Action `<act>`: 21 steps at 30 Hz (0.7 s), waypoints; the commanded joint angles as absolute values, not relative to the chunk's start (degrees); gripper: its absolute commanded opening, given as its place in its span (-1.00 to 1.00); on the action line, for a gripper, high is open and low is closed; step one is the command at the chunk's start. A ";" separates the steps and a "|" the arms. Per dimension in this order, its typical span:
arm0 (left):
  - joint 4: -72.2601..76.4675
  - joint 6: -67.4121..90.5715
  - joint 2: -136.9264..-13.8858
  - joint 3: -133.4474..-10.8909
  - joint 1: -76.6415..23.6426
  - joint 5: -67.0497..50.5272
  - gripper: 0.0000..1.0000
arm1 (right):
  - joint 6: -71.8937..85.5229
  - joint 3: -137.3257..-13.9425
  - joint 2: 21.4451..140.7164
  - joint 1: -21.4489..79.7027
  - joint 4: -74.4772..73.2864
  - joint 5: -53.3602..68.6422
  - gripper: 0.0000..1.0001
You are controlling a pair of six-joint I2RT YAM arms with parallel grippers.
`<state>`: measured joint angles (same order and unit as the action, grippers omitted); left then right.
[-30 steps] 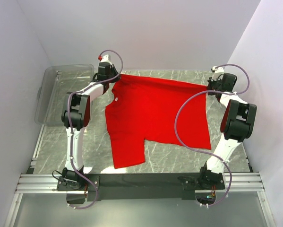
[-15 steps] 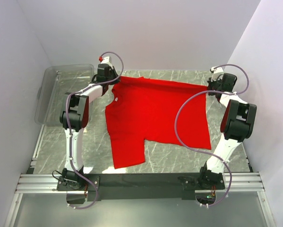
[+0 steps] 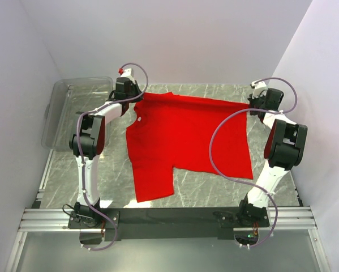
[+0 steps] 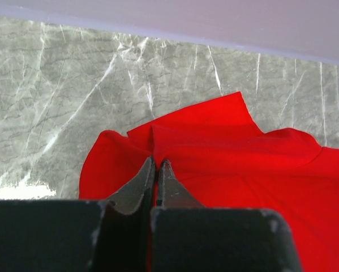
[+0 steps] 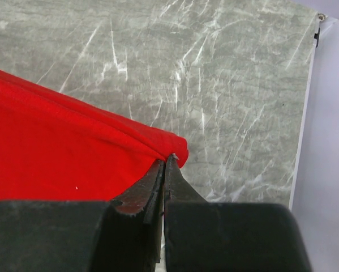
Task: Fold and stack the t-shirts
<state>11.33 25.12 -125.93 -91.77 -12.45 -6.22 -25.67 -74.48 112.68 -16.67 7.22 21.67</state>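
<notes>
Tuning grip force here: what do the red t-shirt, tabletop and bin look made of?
T-shirt: soft matte knit cloth, likely cotton; it folds and creases. Tabletop: smooth grey marble or marble-print laminate, white veins; cannot tell which. Bin: clear rigid plastic, seemingly; the surface shows through its walls.

The left arm (image 3: pixel 88 173) and the right arm (image 3: pixel 268 180) are built alike: slim white link shells joined by chunky black joint housings (image 3: pixel 286 144). A pale lilac cable (image 3: pixel 213 148) runs in a loose loop along the right one. A matching thin lilac cable (image 3: pixel 142 72) runs along the left one, beside a small red cap (image 3: pixel 120 69). The left gripper (image 4: pixel 157 162) and the right gripper (image 5: pixel 166 160) have dark grey tapered fingers (image 4: pixel 134 187) with scuffed, paler edges. These are set in blocky matt black bodies.
</notes>
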 commanded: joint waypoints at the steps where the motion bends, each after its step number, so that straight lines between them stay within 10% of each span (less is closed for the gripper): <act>1: 13.18 23.38 -121.64 -90.97 -12.13 -6.24 -0.99 | -27.68 -73.83 111.09 -17.23 9.05 20.48 -1.00; 21: 12.48 22.06 -120.06 -87.72 -12.22 -5.27 -0.99 | -30.50 -71.02 109.69 -17.23 7.03 21.09 -1.00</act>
<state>11.27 23.35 -124.33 -88.09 -12.45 -6.17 -29.06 -71.57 112.66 -16.67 6.28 21.74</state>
